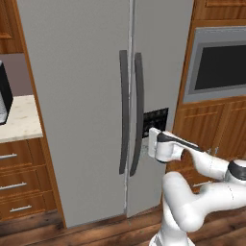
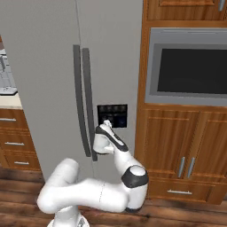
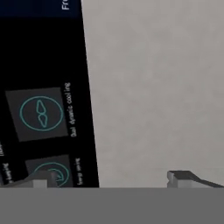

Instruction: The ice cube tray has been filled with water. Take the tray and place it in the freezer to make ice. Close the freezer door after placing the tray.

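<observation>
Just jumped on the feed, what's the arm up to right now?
The gripper is open and empty, held right up against the freezer door, facing the black dispenser panel. The left fridge door looks closed, but the right one is slightly ajar, and the freezer door's dark handle is untouched, off to the side of the hand. Nothing is being carried, and the freezer is already open a little.

arm (image 2: 88, 195): bent, reaching forward | claw (image 3: 113, 179): spread wide, holding nothing
</observation>
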Robot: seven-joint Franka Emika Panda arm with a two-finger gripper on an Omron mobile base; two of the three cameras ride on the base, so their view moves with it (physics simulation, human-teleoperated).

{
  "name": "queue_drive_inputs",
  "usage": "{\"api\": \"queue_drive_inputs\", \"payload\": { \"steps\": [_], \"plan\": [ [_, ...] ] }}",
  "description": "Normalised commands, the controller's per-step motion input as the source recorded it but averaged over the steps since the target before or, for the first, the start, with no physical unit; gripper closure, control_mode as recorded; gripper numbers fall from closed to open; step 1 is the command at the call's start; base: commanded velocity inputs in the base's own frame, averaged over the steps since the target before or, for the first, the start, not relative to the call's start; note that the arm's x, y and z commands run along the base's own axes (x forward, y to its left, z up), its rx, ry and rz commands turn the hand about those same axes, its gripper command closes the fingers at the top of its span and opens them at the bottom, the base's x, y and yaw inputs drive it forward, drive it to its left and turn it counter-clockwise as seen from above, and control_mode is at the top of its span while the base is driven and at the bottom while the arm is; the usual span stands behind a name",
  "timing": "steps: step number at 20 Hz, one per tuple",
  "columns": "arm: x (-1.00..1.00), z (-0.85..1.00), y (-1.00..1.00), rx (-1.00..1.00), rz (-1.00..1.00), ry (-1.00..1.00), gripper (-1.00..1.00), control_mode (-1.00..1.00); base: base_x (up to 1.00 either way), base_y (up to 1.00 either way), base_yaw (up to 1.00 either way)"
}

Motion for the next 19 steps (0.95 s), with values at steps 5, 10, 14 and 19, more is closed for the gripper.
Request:
{"api": "queue_drive_inputs", "payload": {
  "steps": [5,10,14,19],
  "plan": [
    [0.98,0.38,-0.17,0.05,-0.06,0.4,-1.0,-1.0,0.0,0.0,0.0],
    [0.99,0.1,-0.04,0.02,-0.08,0.32,-1.0,-1.0,0.0,0.0,0.0],
    [0.67,0.0,-0.01,0.0,-0.12,0.26,-1.0,-1.0,0.0,0.0,0.0],
    [0.37,0.0,-0.09,0.0,-0.11,0.23,-1.0,-1.0,0.0,0.0,0.0]
  ]
}}
